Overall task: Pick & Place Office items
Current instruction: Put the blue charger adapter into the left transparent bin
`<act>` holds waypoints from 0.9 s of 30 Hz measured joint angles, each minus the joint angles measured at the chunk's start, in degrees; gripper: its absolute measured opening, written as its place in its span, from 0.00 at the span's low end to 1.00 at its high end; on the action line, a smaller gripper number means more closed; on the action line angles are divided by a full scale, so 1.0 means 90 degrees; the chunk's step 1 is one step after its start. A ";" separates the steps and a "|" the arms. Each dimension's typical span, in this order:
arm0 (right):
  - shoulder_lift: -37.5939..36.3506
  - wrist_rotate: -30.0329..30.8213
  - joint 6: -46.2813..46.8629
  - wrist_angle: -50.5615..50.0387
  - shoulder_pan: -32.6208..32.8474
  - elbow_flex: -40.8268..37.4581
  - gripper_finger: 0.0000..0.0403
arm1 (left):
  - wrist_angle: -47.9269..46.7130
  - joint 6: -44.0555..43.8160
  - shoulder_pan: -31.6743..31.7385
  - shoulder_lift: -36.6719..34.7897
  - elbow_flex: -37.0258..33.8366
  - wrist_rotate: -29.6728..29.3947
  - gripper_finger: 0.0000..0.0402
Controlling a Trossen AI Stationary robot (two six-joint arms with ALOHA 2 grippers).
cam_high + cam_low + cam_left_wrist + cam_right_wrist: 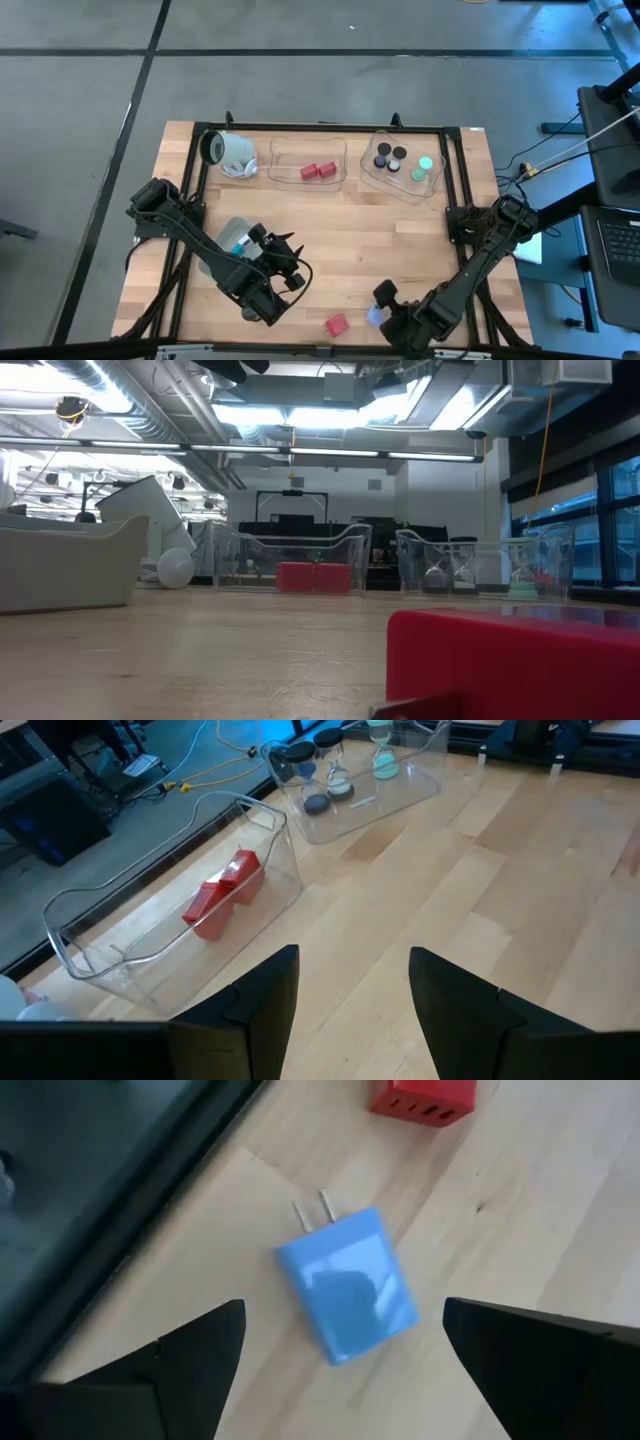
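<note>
A blue block with two metal prongs (348, 1285) lies flat on the wooden table near its front edge (375, 317). My right gripper (342, 1308) hovers open above it, one finger on either side, touching nothing. A red block (336, 325) lies just left of it, large in the low view (510, 660). Two red blocks (318, 171) sit in a clear tray (283, 160) at the back. Sand timers with black or mint-green ends (425, 163) stand in a second clear tray (376, 175). My left gripper (293, 265) waits open at centre left (355, 960).
A large white cylinder with a dark end (228, 150) lies at the back left. A grey-blue tray (232, 232) holding a teal piece sits partly under my left arm. Bare wood spreads across the middle of the table (380, 235).
</note>
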 joint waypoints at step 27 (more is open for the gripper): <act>0.0480 -0.2020 -0.1667 0.0769 -0.1173 -0.0157 0.67 | 0.0000 0.0050 0.0000 0.0002 -0.0002 0.0022 0.46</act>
